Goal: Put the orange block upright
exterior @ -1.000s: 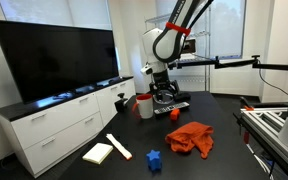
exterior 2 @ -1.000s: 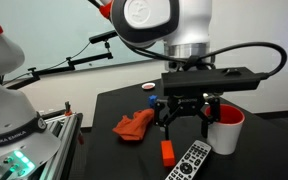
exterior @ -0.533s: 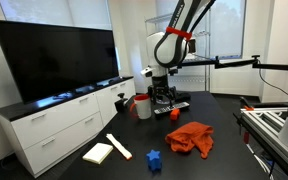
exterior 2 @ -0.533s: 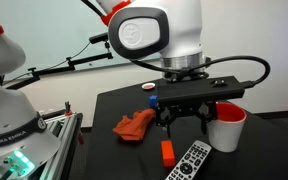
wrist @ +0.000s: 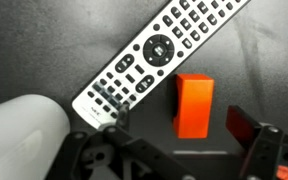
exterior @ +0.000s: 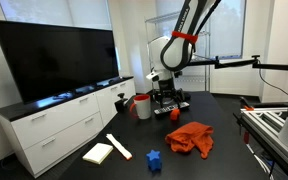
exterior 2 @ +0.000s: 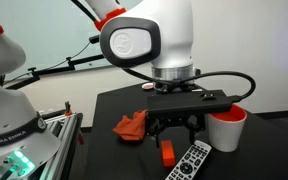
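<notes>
The orange block [wrist: 194, 105] lies flat on the black table, just beyond my open gripper [wrist: 183, 121] in the wrist view. My fingers [wrist: 246, 130] stand apart on either side of the block's near end, not touching it. In an exterior view the gripper [exterior 2: 171, 130] hangs just above the block [exterior 2: 167, 152], jaws spread. In the wide exterior view the gripper [exterior: 167, 103] is low over the table, with the block [exterior: 174, 114] in front of it.
A white remote [wrist: 159, 55] lies right beside the block, also seen in an exterior view [exterior 2: 192, 160]. A white cup [exterior 2: 227, 128] stands close by. A red cloth [exterior: 191, 137], a blue block [exterior: 154, 158] and a white pad [exterior: 98, 153] lie nearer the front.
The gripper has come down toward the orange block. The block has not moved.
</notes>
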Tool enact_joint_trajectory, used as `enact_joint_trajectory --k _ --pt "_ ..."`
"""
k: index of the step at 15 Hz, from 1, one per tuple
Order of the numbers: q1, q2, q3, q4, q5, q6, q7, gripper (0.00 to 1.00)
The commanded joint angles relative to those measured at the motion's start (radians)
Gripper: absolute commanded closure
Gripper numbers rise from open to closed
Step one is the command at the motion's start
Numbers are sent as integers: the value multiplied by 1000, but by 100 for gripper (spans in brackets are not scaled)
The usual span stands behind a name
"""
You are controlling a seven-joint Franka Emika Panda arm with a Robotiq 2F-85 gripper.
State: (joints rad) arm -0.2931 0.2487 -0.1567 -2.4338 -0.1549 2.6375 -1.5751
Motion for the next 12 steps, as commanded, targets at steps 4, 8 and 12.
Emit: enact_joint_trajectory --k 4,8,12 --pt "0 -2 -4 -11 -10 0 0 0" --pt "8 14 -9 -14 -26 4 20 0" --pt "8 17 -8 -17 -28 3 25 0"
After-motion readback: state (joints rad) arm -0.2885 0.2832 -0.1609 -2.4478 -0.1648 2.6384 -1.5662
